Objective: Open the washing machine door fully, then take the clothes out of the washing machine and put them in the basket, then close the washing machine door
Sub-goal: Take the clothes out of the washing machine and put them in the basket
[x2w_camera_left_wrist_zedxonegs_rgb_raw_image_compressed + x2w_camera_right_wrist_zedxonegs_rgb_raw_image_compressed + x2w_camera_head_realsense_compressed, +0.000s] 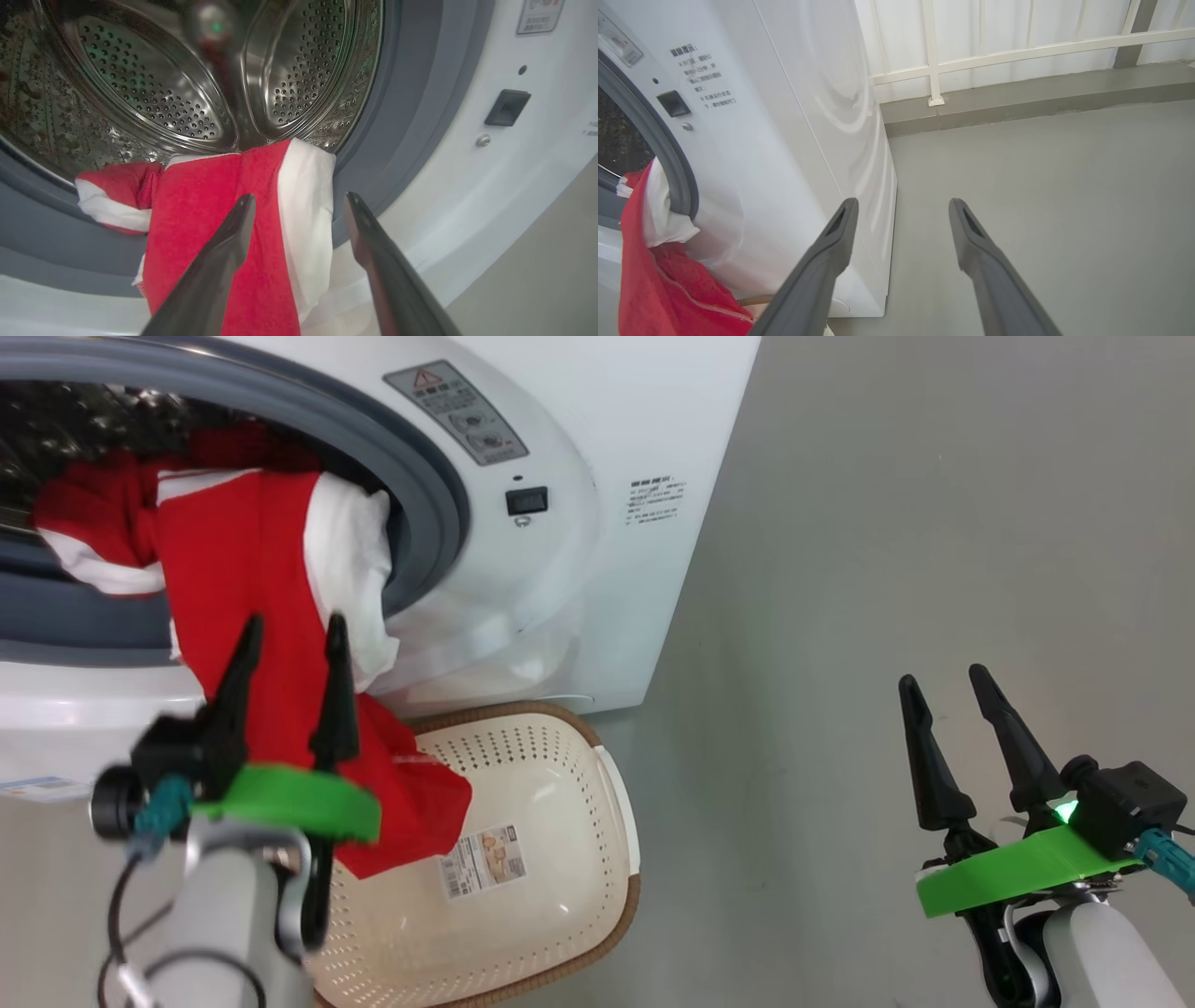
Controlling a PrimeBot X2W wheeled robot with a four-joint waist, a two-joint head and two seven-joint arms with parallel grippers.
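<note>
The white washing machine (pixel 597 448) stands with its drum mouth uncovered; its door is out of view. Red and white clothes (pixel 252 579) hang out over the grey rubber ring, their lower end draped into the cream basket (pixel 560 859) on the floor just below. My left gripper (pixel 291 633) is open in front of the hanging fabric, nothing between its fingers. In the left wrist view the clothes (pixel 224 224) lie on the drum lip ahead of my left gripper (pixel 301 200). My right gripper (pixel 945 679) is open over bare floor to the right; in its wrist view the right gripper (pixel 903 205) points past the machine's side (pixel 808 116).
The steel drum (pixel 154 84) looks bare behind the hanging garment. Grey floor (pixel 934 523) spreads to the machine's right. A white railing and low kerb (pixel 1017 88) close off the far side. A door latch slot (pixel 526 500) sits right of the ring.
</note>
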